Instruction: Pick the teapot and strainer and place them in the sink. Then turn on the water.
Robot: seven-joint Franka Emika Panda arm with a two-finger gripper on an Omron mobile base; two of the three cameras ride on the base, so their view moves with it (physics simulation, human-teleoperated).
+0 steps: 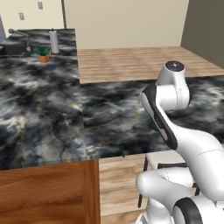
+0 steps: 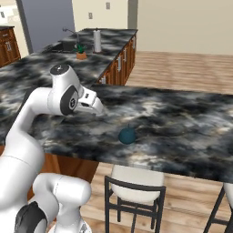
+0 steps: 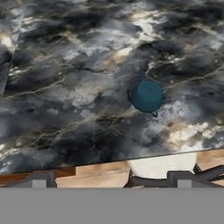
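Right base view: the marble counter (image 2: 182, 123) is the largest surface in the work area, and the gripper (image 2: 99, 108) is held above its near portion, well clear of it. The sink (image 2: 63, 45) is set into the far run of counter, well apart from the gripper and behind it to the left, with the faucet (image 2: 70, 32) over it, a potted plant (image 2: 81, 51) and a white roll (image 2: 97, 41) close by. A stool (image 2: 136, 179) stands below the counter edge, beneath and slightly ahead of the gripper.

The step in hand is judged to be the approach to the first pick. Nothing is held; the fingers (image 3: 39, 180) are spread to their full width with open air between them. No strainer can be made out. No water is seen at the faucet, so both placements and the tap step are judged outstanding.

The teapot (image 2: 127, 135) rests on the counter ahead of and below the gripper, near the front edge. In the hand view the teapot (image 3: 147, 96) lies ahead of the fingertips and offset toward the right-hand one. It is a small, squat, round teal body, upright, with a lid outline on top and a thin projection at either side.

The next move is judged to call for a descent with a sideways correction, so that the round body is centred between the fingers before closing. A rounded body may slip if gripped off-centre.
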